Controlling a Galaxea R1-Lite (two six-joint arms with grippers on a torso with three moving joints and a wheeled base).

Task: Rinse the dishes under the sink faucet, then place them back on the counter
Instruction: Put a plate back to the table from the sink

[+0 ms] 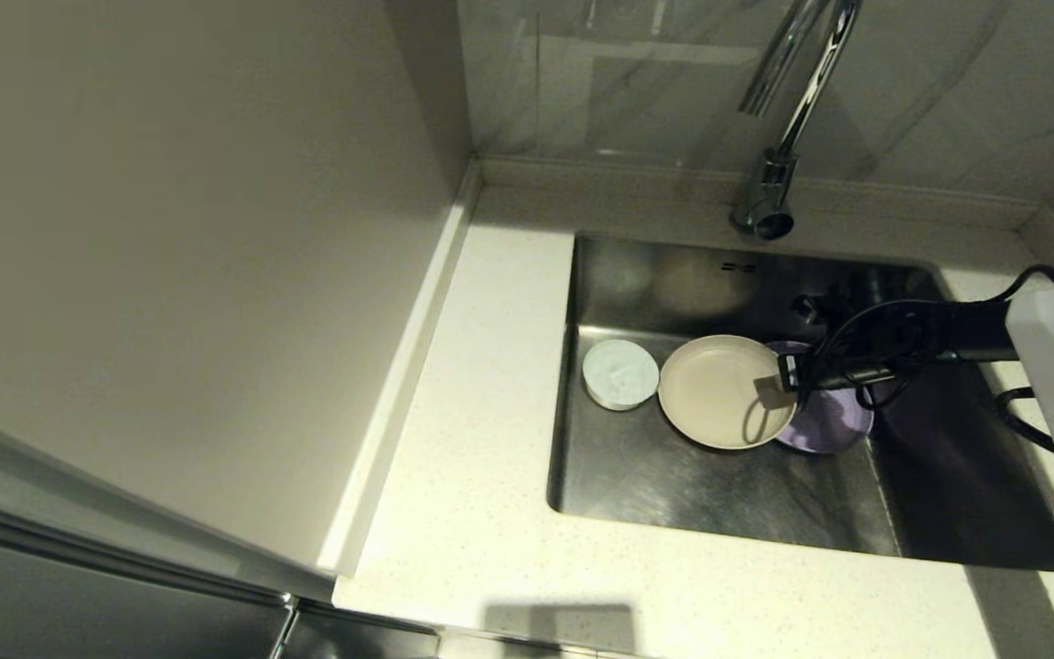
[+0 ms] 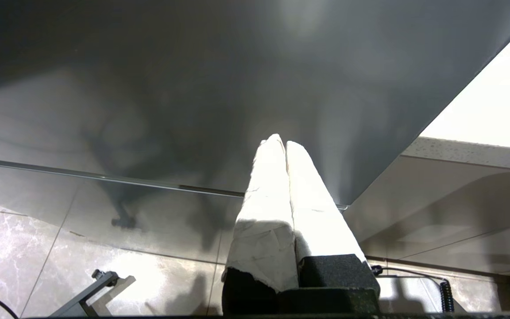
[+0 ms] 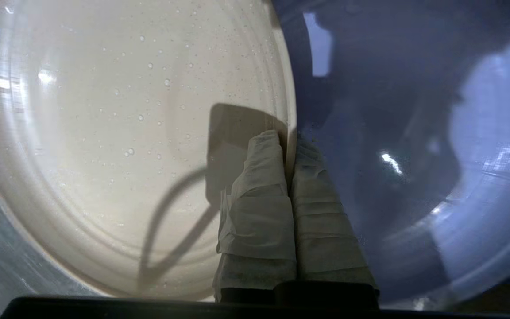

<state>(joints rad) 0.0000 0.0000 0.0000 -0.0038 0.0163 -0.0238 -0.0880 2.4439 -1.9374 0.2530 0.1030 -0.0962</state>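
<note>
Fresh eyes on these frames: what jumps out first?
The right gripper, reaching into the sink, has its taped fingers shut on the rim of the beige plate, which overlaps the purple plate beside it. A small white bowl sits apart by the sink's left wall, with the chrome faucet arching above the back edge. The left gripper is parked below the counter.

The sink [image 1: 637, 485] holds 3 dishes on its steel floor. The cream plate [image 1: 719, 389] lies at the right gripper [image 1: 788, 373] tips, its edge overlapping the purple plate [image 1: 833, 423] under the hand; the white bowl [image 1: 619, 372] sits beyond, well clear of the fingers.
</note>
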